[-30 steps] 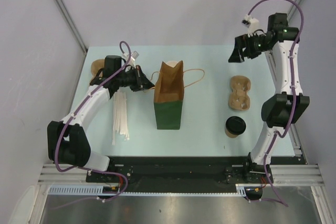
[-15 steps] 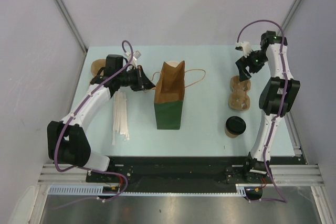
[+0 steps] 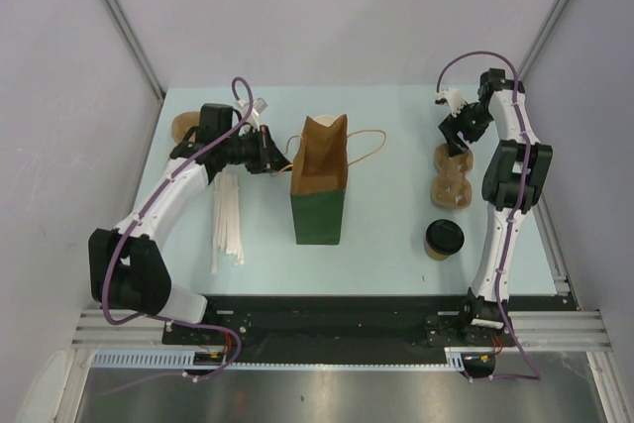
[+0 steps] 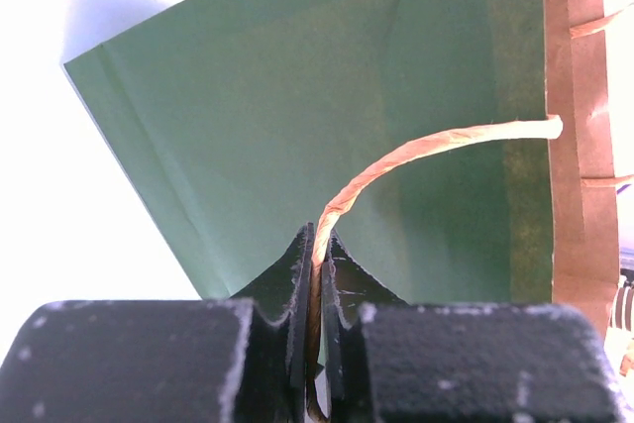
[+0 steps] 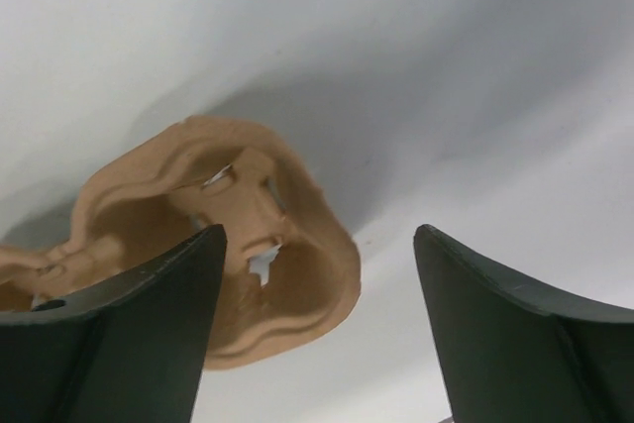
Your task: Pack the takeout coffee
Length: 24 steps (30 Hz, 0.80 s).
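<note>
The takeout coffee [image 3: 444,239], a small tan cup with a black lid, stands at the front right of the table. In the middle stands the green paper bag [image 3: 319,207], its brown mouth facing up. My left gripper [image 3: 280,158] is at the bag's left side. In the left wrist view this gripper [image 4: 319,240] is shut on the bag's twisted paper handle [image 4: 416,151]. My right gripper [image 3: 458,139] hangs open over the far end of a tan pulp cup carrier [image 3: 451,177]. The right wrist view shows this gripper [image 5: 317,235] with the carrier [image 5: 248,245] below its left finger.
Several white straws [image 3: 228,220] lie left of the bag, under my left arm. A tan object [image 3: 183,128] sits at the back left corner. The bag's other handle loop [image 3: 369,144] sticks out to the right.
My right arm has swung from high at the back right down and inward over the cup carrier, jaws slightly narrower. The left arm keeps its hold on the handle.
</note>
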Tool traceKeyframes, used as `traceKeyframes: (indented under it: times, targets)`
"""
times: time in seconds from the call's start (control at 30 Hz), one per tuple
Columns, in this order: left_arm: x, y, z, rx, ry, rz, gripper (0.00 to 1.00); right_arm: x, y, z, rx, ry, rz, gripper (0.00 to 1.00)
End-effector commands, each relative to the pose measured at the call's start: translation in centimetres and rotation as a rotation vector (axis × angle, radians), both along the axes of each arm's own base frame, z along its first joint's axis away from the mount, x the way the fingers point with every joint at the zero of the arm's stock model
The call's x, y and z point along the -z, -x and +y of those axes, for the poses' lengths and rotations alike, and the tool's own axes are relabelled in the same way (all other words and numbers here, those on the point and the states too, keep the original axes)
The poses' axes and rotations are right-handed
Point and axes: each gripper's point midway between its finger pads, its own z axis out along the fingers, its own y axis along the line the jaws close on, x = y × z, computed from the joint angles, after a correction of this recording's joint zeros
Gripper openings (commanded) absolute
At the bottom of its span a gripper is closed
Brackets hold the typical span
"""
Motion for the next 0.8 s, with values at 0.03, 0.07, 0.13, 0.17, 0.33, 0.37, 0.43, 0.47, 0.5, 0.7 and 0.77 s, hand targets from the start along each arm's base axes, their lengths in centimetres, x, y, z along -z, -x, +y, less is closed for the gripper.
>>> traceKeyframes:
  times: [0.03,0.07,0.13,0.17,0.33,0.37,0.43,0.47,0.5,0.7,0.77]
  targets:
    - [-1.8,-0.9,-0.3,0.032,-0.013,-0.078,0.09,0.1,-2.0,-0.5,-0.035,0.031,-0.073,0.75]
    - [-1.8,-0.9,-0.3,0.033,-0.015,-0.078,0.09,0.0,-2.0,-0.5,-0.04,0.03,-0.073,0.66]
    - [-1.8,-0.9,-0.3,0.036,-0.016,-0.077,0.09,0.1,-1.5,-0.4,-0.054,0.024,-0.059,0.58]
    - [-1.6,-1.0,-0.3,0.036,-0.018,-0.075,0.09,0.2,-1.3,-0.3,-0.065,0.023,-0.05,0.54]
    - [-1.6,-0.8,-0.3,0.041,-0.018,-0.071,0.09,0.0,0.1,0.0,-0.092,0.02,-0.005,0.36]
    - [-1.5,-0.8,-0.2,0.037,-0.018,-0.07,0.09,-0.3,0.2,-0.1,-0.09,0.02,-0.005,0.3]
    - [-1.6,-0.6,-0.2,0.039,-0.016,-0.072,0.11,-1.4,0.6,0.0,-0.095,0.013,-0.009,0.22]
    - [-1.8,-0.5,-0.2,0.04,-0.013,-0.076,0.13,-1.9,0.7,-0.1,-0.101,0.012,-0.012,0.12]
    - [-1.9,-0.5,-0.3,0.037,-0.011,-0.076,0.19,-3.0,1.0,-0.1,-0.098,0.011,-0.021,0.07]
    - [-3.9,-0.9,-0.2,0.0,0.03,-0.093,0.4,-7.6,1.5,-0.3,-0.091,-0.002,-0.103,0.0]
    - [-4.9,-1.0,-0.2,-0.001,0.039,-0.115,0.41,-9.6,1.6,-0.3,-0.089,0.0,-0.143,0.0]
